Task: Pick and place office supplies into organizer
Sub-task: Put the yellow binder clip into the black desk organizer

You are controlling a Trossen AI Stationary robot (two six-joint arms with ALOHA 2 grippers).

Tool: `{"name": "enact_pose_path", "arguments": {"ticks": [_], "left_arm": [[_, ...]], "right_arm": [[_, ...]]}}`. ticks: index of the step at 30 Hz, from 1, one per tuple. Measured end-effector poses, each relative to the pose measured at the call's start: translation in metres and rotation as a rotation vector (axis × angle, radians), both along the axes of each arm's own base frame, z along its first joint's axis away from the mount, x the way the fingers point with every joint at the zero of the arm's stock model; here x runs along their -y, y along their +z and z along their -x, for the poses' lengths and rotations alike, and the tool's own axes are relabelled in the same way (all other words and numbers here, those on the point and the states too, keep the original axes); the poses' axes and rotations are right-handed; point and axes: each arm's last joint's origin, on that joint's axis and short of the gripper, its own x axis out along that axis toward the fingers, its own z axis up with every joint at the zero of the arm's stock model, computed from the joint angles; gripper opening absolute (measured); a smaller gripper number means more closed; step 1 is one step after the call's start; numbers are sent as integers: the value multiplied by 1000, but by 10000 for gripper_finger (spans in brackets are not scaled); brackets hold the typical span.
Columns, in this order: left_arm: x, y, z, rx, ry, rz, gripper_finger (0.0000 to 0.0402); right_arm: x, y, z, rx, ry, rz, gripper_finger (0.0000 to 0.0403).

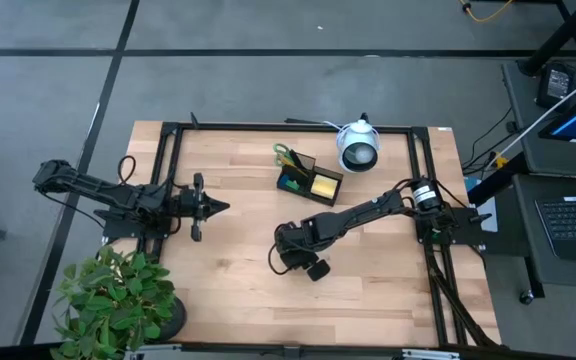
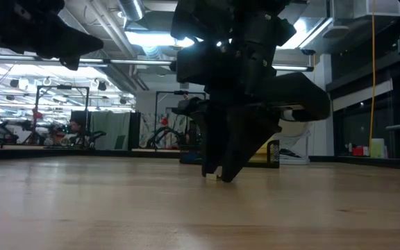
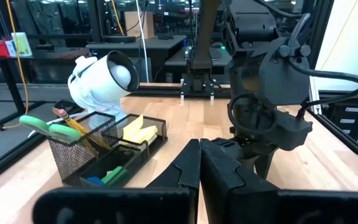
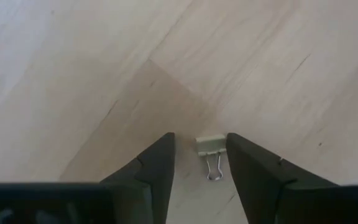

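A: Where is the right gripper (image 4: 201, 163)?

B: Low over the wooden table (image 1: 238, 290), at six o'clock from the black mesh organizer (image 1: 308, 176). Its fingers stand apart, with a small pale binder clip (image 4: 210, 149) between them, not squeezed.

A: And the left gripper (image 1: 224, 207)?

B: Pinched shut, holding nothing, at nine o'clock from the organizer.

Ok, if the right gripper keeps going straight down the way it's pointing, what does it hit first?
Most likely the small pale binder clip with wire handles, lying between the open fingers of the right gripper; just beneath it is the light wooden table. How far off is unclear.
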Motion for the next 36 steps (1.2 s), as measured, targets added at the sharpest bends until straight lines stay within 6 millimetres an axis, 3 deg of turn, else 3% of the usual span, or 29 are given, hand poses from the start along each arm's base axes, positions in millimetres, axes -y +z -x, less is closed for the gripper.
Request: {"name": "enact_pose_path", "arguments": {"ticks": [12, 24, 36], "left_arm": [[0, -2, 0, -14, -13, 11, 2], [1, -2, 0, -21, -15, 9, 1], [1, -2, 0, -21, -16, 6, 3]], "right_arm": [[0, -4, -2, 3, 10, 11, 72], [0, 2, -6, -8, -60, -7, 90], [4, 19, -13, -31, -127, -12, 72]]}}
